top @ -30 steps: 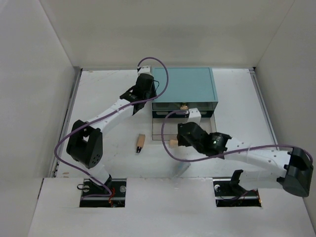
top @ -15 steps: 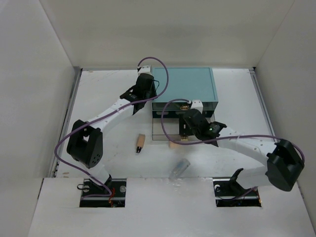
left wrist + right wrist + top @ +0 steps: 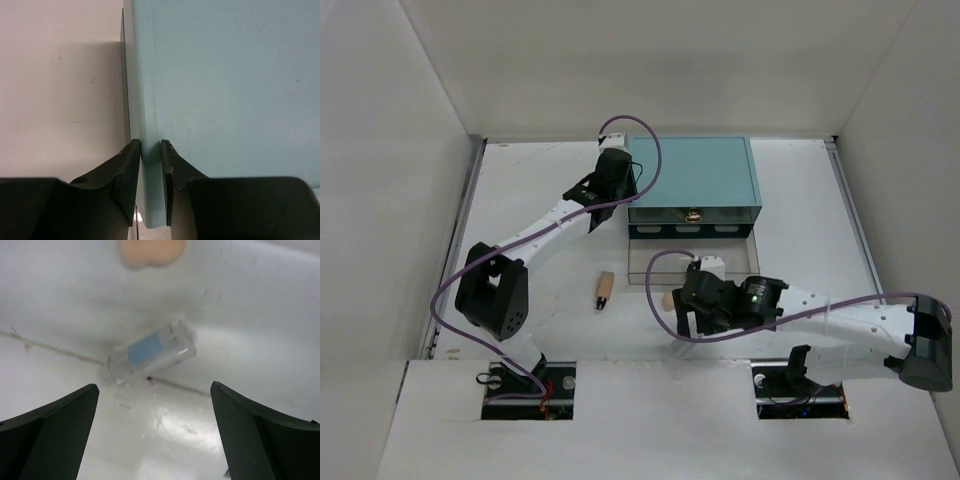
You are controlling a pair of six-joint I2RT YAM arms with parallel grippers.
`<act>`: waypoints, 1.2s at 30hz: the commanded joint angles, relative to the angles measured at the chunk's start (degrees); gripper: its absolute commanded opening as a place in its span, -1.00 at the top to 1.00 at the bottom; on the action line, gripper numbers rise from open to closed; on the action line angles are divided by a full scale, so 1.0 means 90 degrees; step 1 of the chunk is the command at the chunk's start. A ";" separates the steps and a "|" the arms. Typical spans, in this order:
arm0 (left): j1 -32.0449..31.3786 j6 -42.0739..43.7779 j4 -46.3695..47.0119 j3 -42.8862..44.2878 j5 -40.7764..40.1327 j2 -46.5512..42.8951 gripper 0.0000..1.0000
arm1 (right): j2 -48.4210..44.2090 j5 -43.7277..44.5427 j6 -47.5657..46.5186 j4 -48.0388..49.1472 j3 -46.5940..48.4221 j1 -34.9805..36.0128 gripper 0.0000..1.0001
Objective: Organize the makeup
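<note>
Teal box [image 3: 225, 75] – its left edge is clamped between the tightly closed jaws of the left gripper [image 3: 150, 150]. The clear tube [image 3: 147, 352] is seen flat on the table [image 3: 260, 300], bare surface all around, under the wide-spread, empty right gripper [image 3: 154, 387] – the peach sponge [image 3: 150, 251] just beyond.

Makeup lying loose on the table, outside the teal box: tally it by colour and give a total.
tan tube: 1
peach sponge: 1
clear tube, blue label: 1
Total: 3
</note>
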 commanded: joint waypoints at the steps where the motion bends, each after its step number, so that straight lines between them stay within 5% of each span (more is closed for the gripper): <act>1: -0.0157 0.0083 -0.0875 -0.0228 0.0453 0.0348 0.68 | 0.0228 -0.0541 0.1486 -0.0596 0.0197 0.0277 -1.00; 10: -0.0196 0.0083 -0.0875 -0.0326 0.0463 0.0270 0.68 | 0.1234 -0.0659 0.2494 0.0721 -0.0369 0.0170 -1.00; 14: -0.0205 0.0083 -0.0875 -0.0384 0.0463 0.0270 0.68 | 0.1605 -0.0405 0.2650 0.0996 -0.0389 0.0053 -0.84; 16: -0.0215 0.0083 -0.0875 -0.0414 0.0472 0.0270 0.68 | 0.1800 -0.0210 0.2738 0.1142 -0.0379 0.0014 -0.66; 21: -0.0186 0.0083 -0.0875 -0.0453 0.0472 0.0251 0.68 | 0.1861 -0.0015 0.2710 0.1172 -0.0301 -0.0055 0.31; 23: -0.0157 0.0083 -0.0875 -0.0453 0.0472 0.0241 0.68 | 0.1617 0.0209 0.2574 0.1026 -0.0155 -0.0045 0.53; 31: -0.0098 0.0102 -0.0875 -0.0404 0.0482 0.0241 0.68 | 0.0669 0.1342 -0.0225 0.0478 0.1377 0.0063 0.72; 36: -0.0127 0.0093 -0.0875 -0.0375 0.0453 0.0280 0.69 | 0.1242 0.1870 -0.2609 0.1228 0.1906 -0.0737 0.71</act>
